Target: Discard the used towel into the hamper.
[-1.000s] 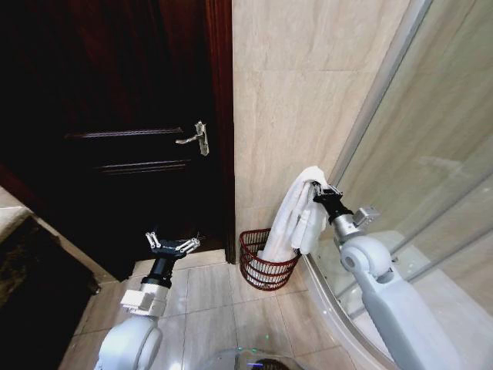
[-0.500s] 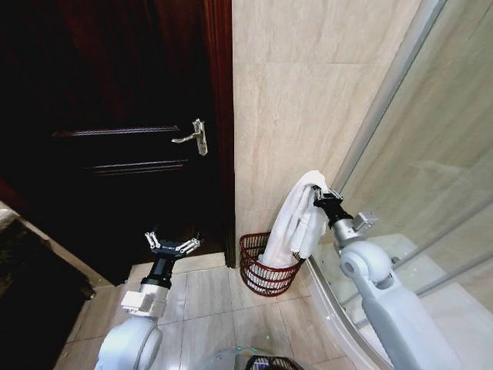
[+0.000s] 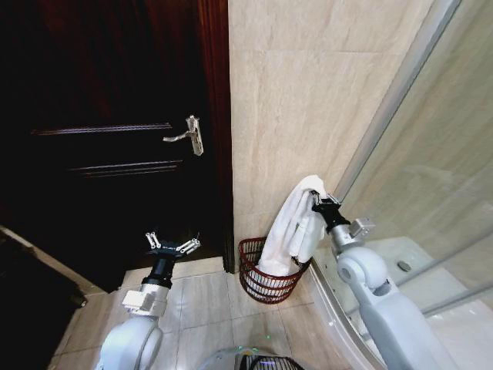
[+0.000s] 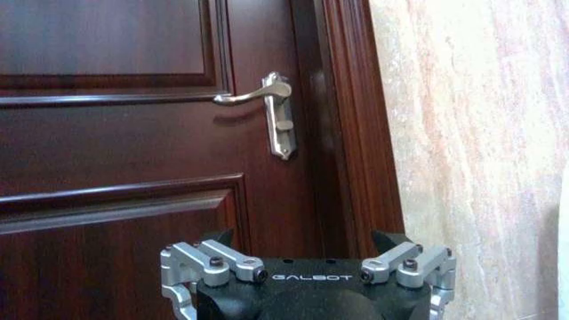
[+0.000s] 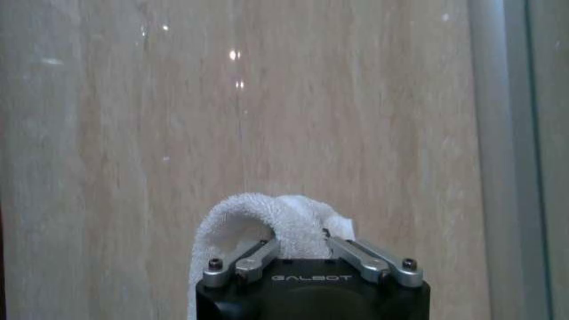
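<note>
Towel [image 3: 286, 227] now hangs lower into hamper [image 3: 271, 271], lower centre; right gripper [image 3: 316, 202] clamps it, apparently nearing release. Left gripper [image 3: 171, 245] splayed, idle.

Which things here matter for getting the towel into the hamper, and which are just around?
Part of the job:
towel, held by the right tool, hanging into the hamper
hamper

Just around:
left tool, idle and open
door
door handle
shower glass

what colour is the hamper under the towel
Dark reddish-brown open weave, on the hamper; the head view shows it best, with the white towel hanging into it.
</note>
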Motion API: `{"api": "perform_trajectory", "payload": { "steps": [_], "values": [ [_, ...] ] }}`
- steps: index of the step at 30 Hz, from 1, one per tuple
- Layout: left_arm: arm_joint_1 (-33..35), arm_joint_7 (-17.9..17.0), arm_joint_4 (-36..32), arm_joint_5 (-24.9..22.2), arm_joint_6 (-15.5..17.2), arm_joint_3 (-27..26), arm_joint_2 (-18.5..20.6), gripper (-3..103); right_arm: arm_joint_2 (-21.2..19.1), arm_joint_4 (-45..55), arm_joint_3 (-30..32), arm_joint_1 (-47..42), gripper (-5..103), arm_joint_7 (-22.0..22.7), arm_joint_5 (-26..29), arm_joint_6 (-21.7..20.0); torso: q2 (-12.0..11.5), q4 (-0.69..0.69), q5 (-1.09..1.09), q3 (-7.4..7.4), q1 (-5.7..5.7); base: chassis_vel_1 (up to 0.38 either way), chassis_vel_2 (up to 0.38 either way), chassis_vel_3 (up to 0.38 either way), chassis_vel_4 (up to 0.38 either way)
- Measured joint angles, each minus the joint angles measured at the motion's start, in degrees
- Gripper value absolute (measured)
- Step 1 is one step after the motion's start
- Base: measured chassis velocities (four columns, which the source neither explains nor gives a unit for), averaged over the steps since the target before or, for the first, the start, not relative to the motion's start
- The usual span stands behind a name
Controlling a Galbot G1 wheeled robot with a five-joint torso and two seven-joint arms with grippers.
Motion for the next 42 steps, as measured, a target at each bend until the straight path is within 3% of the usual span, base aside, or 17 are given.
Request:
{"api": "perform_trajectory", "payload": {
  "steps": [9,23,42],
  "values": [
    [-0.4,-1.4,0.5,-0.6,-0.2,0.4,0.0,100,0.8,-0.4,-0.8,-0.4,7,0.8,-0.3,0.4,-0.8,0.0,-0.01,-0.52,-0.32,-0.02,0.029,0.021,-0.018],
    [-0.3,-1.3,0.5,-1.5,-0.3,-0.4,0.2,100,3.6,-9.0,-2.7,1.8,7,-0.5,-3.0,3.5,-0.6,0.0,-0.01,-0.42,-0.23,0.0,0.0,0.0,0.0],
    [0.2,-1.0,0.3,-0.5,0.0,-0.3,-0.4,100,5.7,-13.0,-2.9,1.5,7,-1.8,-4.5,6.4,-5.2,0.0,-0.01,-3.0,-2.19,0.0,0.0,0.0,0.0]
  ]
}}
